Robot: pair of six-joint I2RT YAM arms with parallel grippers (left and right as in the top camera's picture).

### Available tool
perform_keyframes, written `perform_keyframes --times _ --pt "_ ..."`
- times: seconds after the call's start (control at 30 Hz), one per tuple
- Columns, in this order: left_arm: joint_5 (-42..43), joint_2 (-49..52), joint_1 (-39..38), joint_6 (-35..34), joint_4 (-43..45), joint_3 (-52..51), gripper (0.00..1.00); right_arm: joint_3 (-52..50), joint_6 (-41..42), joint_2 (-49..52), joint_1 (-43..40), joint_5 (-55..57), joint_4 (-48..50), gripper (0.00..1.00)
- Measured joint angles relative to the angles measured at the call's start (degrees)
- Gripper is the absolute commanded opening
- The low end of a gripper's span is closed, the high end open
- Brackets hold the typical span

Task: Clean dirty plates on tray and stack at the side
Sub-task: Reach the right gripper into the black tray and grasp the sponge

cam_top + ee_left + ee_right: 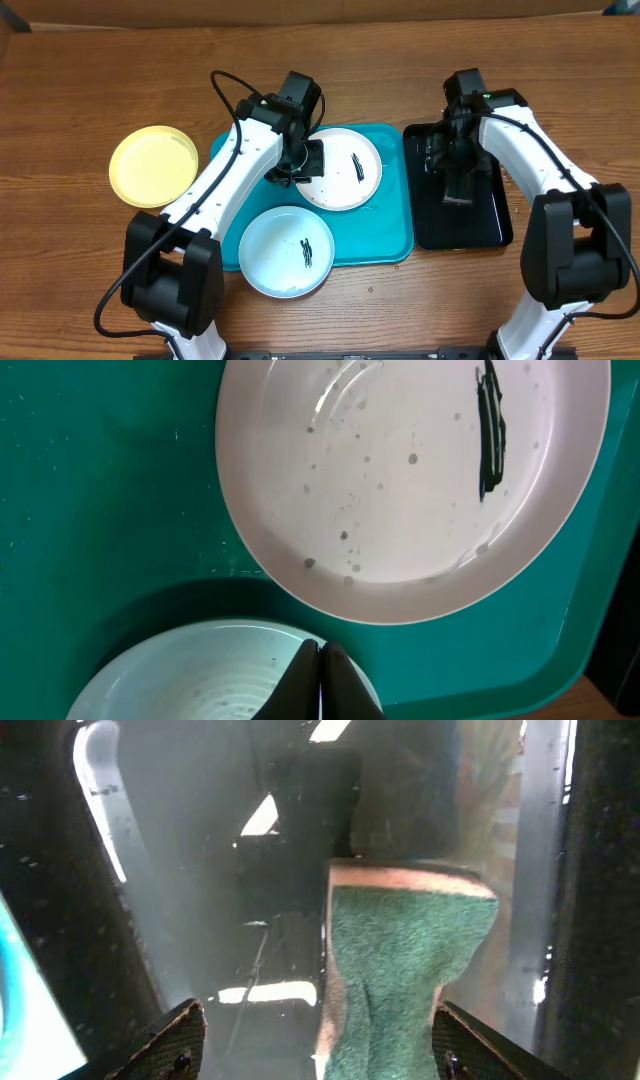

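The turquoise tray [390, 240] holds two plates. The white plate [345, 170] at its back has a black smear [490, 430]. The light blue plate [285, 250] at the front also has a smear and overhangs the tray's front edge. A yellow-green plate [153, 165] lies on the table to the left of the tray. My left gripper [322, 652] is shut and empty, hovering at the white plate's [400, 480] left rim, above the blue plate [200, 680]. My right gripper [318, 1040] is open low over the black tray [490, 225], with a green sponge [400, 970] between its fingers, close to the right one.
The glossy black tray stands right of the turquoise tray, almost touching it. Bare wooden table [100, 80] lies to the left, behind and in front of the trays. Both arm bases stand at the front edge.
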Motion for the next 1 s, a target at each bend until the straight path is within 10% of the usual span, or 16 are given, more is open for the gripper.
perform_keyframes --times 0.53,0.73,1.0 --pt "0.00 0.00 0.00 0.00 -0.26 -0.02 0.07 -6.36 6.40 0.20 -0.74 5.75 3.91 0.72" --pt "0.00 0.00 0.00 0.00 -0.46 0.00 0.09 -6.80 6.91 0.44 -1.51 6.03 5.29 0.44" --pt "0.00 0.00 0.00 0.00 -0.46 -0.02 0.13 -6.80 7.06 0.44 -1.55 6.10 5.31 0.43"
